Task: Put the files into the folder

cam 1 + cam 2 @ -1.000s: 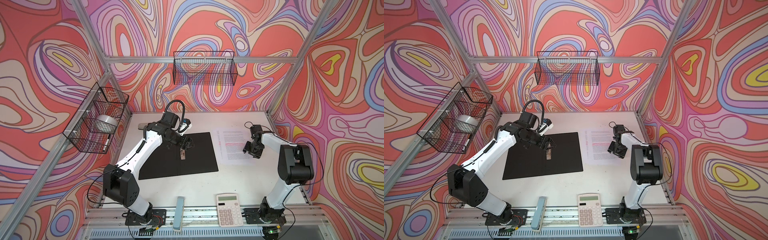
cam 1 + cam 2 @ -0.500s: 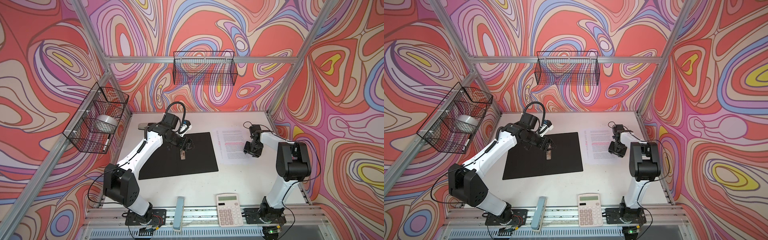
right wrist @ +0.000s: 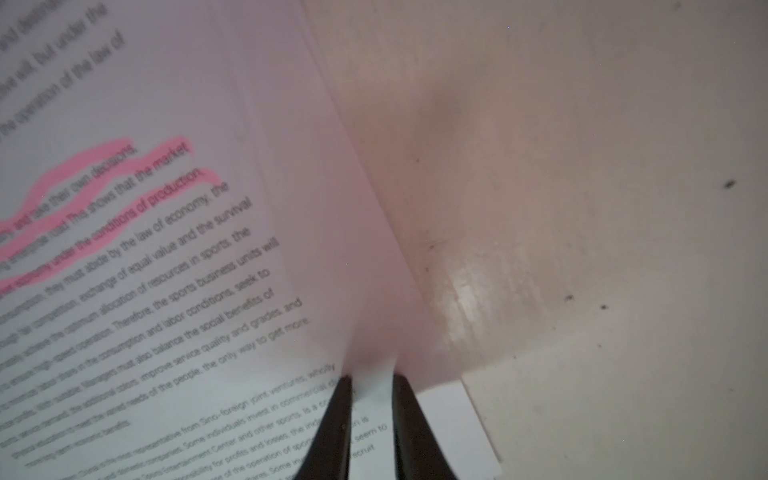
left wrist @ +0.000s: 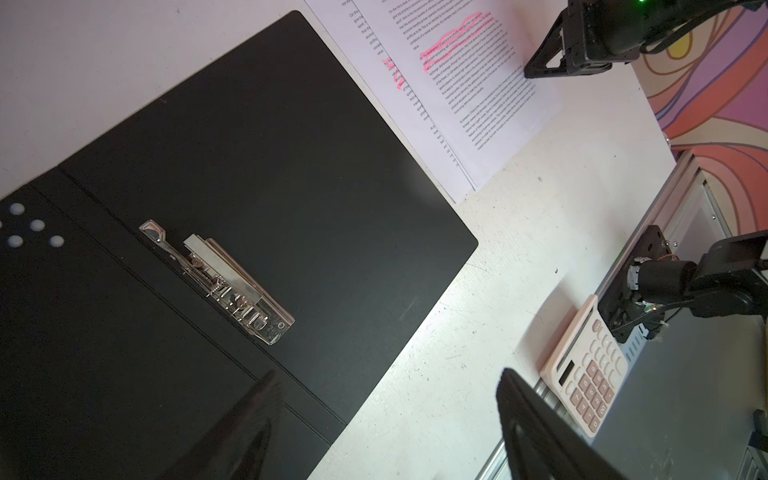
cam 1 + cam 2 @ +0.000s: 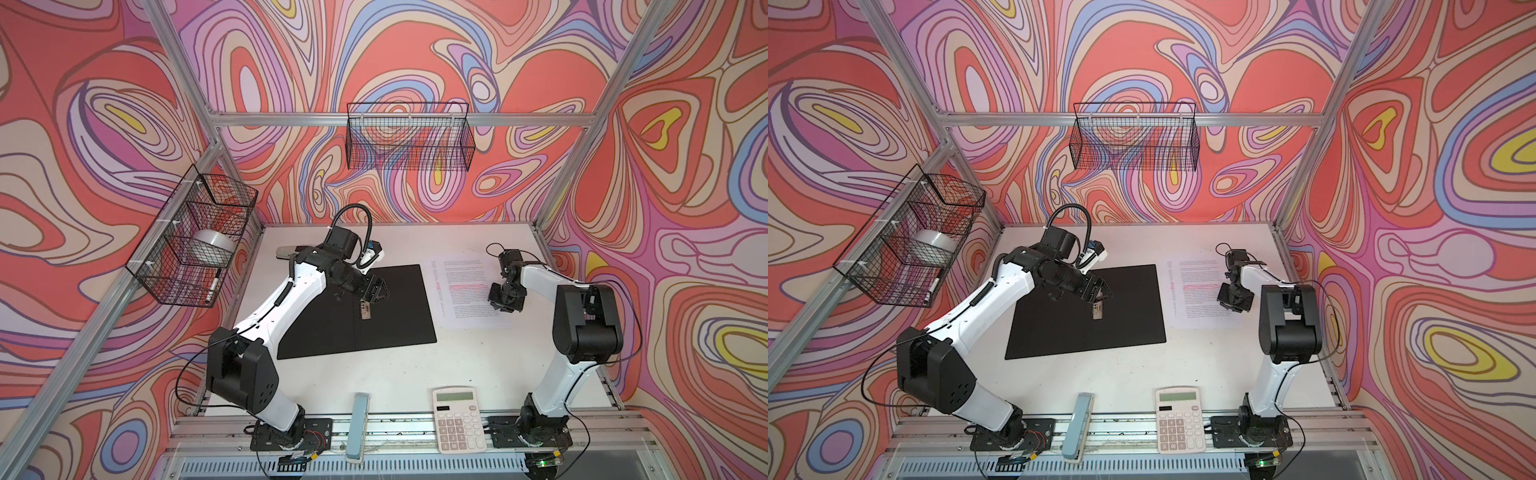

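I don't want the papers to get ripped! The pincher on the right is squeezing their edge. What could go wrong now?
1. The right gripper pinches only a small bit at the edge of the files, and the sheets lie slightly fanned, so it may lift just the top one or crumple it.
2. The metal clip sticks up on the open folder; sliding pages could catch on it.

Edge of files (image 3: 174, 266) between narrow jaws

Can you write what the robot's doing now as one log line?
folder: open flat, clip bare | files: beside folder | right gripper: shut on edge of files | left gripper: open above folder
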You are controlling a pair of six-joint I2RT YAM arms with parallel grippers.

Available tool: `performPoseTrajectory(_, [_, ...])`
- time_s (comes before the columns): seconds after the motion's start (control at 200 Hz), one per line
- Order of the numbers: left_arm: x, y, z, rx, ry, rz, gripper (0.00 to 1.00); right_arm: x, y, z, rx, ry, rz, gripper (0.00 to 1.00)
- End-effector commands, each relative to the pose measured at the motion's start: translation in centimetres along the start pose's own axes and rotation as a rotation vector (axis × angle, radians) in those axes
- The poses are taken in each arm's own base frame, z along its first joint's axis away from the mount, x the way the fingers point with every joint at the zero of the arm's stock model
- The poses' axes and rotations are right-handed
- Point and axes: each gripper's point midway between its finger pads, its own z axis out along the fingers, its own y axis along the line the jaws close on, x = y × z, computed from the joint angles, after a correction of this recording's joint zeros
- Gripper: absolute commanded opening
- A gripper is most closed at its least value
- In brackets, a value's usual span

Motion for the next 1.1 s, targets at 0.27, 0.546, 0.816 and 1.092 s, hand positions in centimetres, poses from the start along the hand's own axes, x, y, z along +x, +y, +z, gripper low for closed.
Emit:
performPoseTrajectory(0.27, [-0.1, -0.9, -0.8, 0.016, -0.002, -0.006, 0.81, -0.4, -0.3, -2.2, -0.011, -0.045, -0.016, 0.21])
performPoseTrajectory(0.546, [-1.6, -1.7, -0.2, 0.023, -0.009, 0.025, 0.82, -2.1, 0.0, -4.2, -0.02, -0.106, 0.011, 0.5])
performPoseTrajectory(0.816, [-5.4, -4.6, 4.1, 0.062, -0.017, 0.008, 0.84, -3.3, -0.7, -3.0, -0.092, -0.087, 0.09, 0.53])
performPoseTrajectory(1.092, [-8.3, -6.9, 11.0, 0.139, 0.047, -0.073, 0.9, -4.1, -1.3, -2.4, -0.156, -0.075, 0.128, 0.53])
